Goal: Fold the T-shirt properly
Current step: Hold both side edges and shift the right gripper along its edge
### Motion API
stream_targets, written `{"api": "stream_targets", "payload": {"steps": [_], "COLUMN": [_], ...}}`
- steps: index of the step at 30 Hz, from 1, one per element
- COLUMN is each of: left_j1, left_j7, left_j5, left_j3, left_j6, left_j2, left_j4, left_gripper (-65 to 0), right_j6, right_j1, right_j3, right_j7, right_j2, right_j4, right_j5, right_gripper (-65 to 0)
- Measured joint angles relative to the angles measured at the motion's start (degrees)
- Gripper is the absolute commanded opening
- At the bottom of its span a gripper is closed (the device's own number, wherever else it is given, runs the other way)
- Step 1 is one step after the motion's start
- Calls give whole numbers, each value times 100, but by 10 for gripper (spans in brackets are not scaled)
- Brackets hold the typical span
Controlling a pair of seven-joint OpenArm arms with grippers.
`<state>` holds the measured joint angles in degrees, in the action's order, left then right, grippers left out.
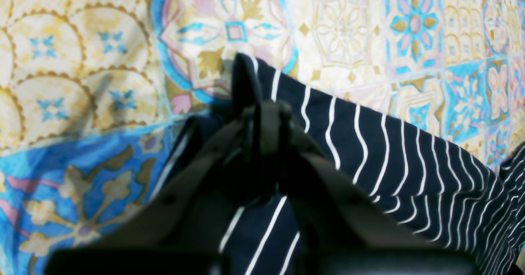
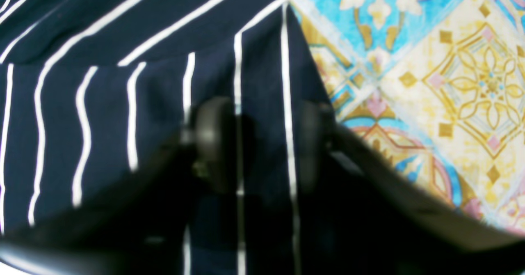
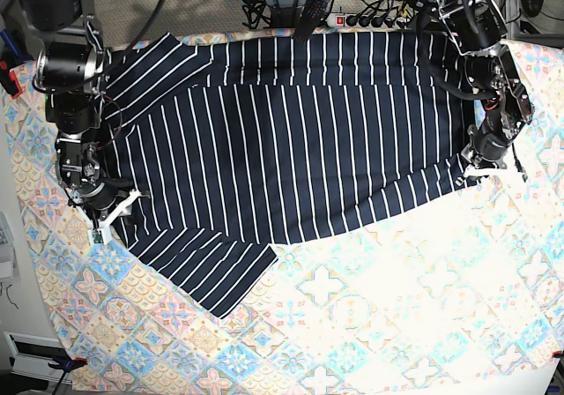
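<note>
The dark navy T-shirt (image 3: 291,148) with thin white stripes lies spread across the patterned cloth, one sleeve pointing to the front left. My left gripper (image 3: 476,167) is at the shirt's right edge. In the left wrist view it (image 1: 262,115) is shut on a pinched-up fold of the T-shirt (image 1: 389,152). My right gripper (image 3: 110,214) is at the shirt's left edge. In the right wrist view its fingers (image 2: 213,143) stand apart over the T-shirt (image 2: 102,102) near its edge, striped fabric showing flat between them.
The pastel tile-patterned cloth (image 3: 397,307) covers the table and shows bare across the front and right. Cables and a power strip (image 3: 370,18) lie behind the shirt. The arm bases stand at the back left (image 3: 66,64) and back right (image 3: 467,7).
</note>
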<state>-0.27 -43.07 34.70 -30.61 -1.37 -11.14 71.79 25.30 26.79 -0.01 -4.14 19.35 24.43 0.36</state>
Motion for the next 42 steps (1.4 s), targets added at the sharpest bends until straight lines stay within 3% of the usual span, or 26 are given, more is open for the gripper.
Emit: {"api": "stream_targets", "payload": {"steps": [3,6,9,13,21,31,36,42], "left_j1": [59,72,94,142,157,153,168,168], "left_j7": [-7,-44,-17,-42,-39,-39,-39,-39], "left_j5": [-11,-13,-11,-15,-13,-11,-7,-11], "left_j3": [0,0,7,7,7,4,4,0], "left_j6": [9,9,-4,2,2,4,2,4], "left_j2": [0,0,-15,-11,-11,-13,-11,-11], "left_j4": [7,173,350,361,361,361,361,361], "left_gripper": [-650,-650,-650,-650,-650,-650,-650,-650], "right_j6": [24,358,424,155,103,107,131,111], "right_j1": [2,2,-13,28,22,-4,35,33], "right_j3": [0,0,20,31,0,2,0,-442], "right_j7": [-13,-24,68,260,264,507,422,494], "right_j2": [0,2,-20,2,146,225,256,273], "right_j4": [0,0,50,76,74,-411,-452,-428], "right_j5": [2,-2,-15,-9,-7,55,4,52], "right_gripper": [-623,-632,-621,-524,-321,-214,-247,-439]}}
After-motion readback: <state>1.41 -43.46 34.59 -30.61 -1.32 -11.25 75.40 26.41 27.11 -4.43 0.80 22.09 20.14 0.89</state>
